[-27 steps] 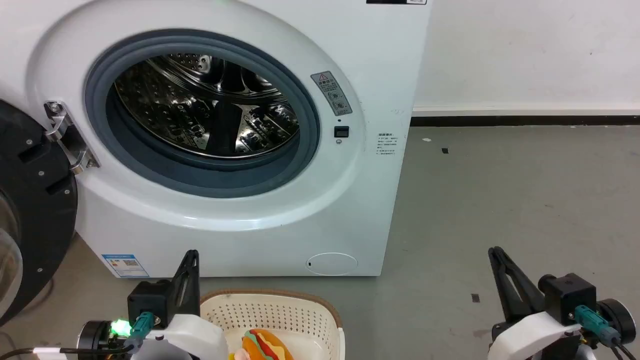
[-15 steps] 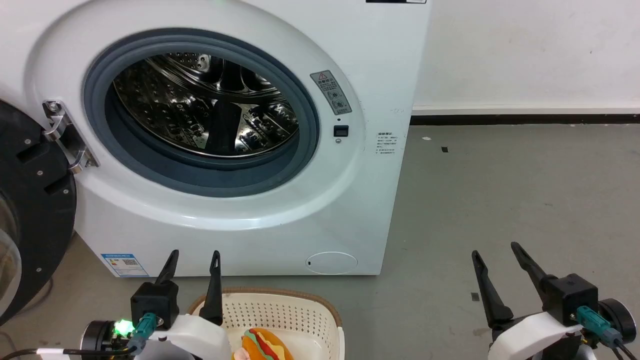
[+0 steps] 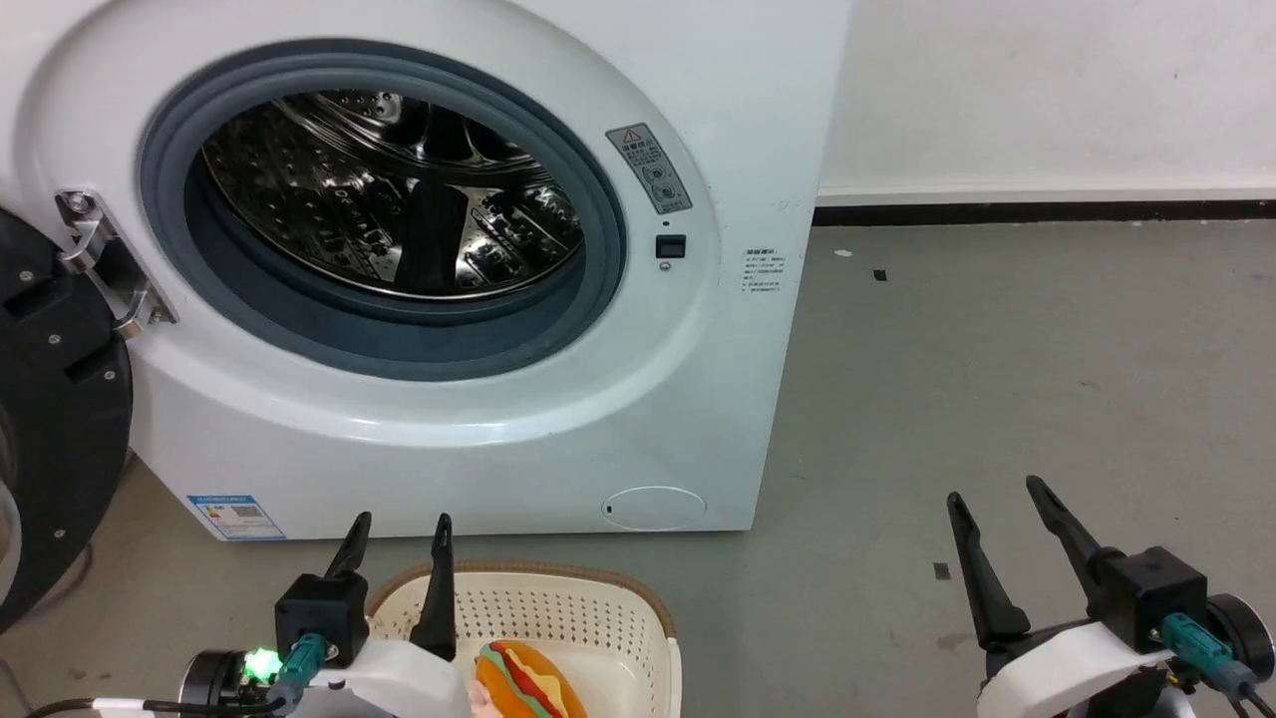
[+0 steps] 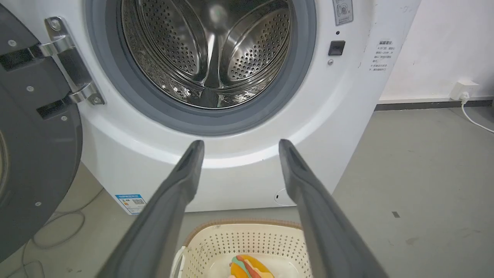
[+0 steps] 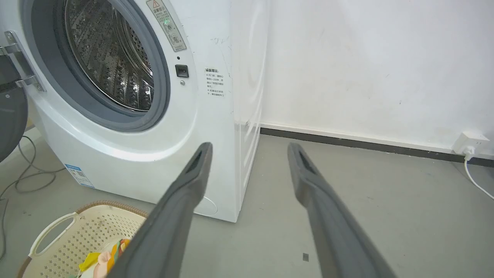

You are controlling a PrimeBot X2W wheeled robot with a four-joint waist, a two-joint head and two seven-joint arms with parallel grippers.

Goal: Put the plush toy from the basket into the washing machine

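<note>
At the far left the black round door [image 3: 55, 429] stood swung open on its hinge beside the white washing machine [image 3: 698, 419]. Within the grey rubber ring [image 3: 603, 269], the shiny perforated drum [image 3: 379, 199] lay open to view. Low in front of the machine, the left claw [image 3: 401, 521] was released, its two dark fingers spread apart and grasping nothing. In the head view its right finger crossed the back left rim of the basket [image 3: 623, 610]. The cream basket sat on the grey floor [image 3: 997, 349], just in front of the washer. The plush toy [image 3: 523, 683] lay inside it, close beside the left arm's white casing, its orange bun and coloured layers showing. Well to the right, over bare floor, the right claw [image 3: 995, 492] was likewise released, with its fingers parted around nothing.
</note>
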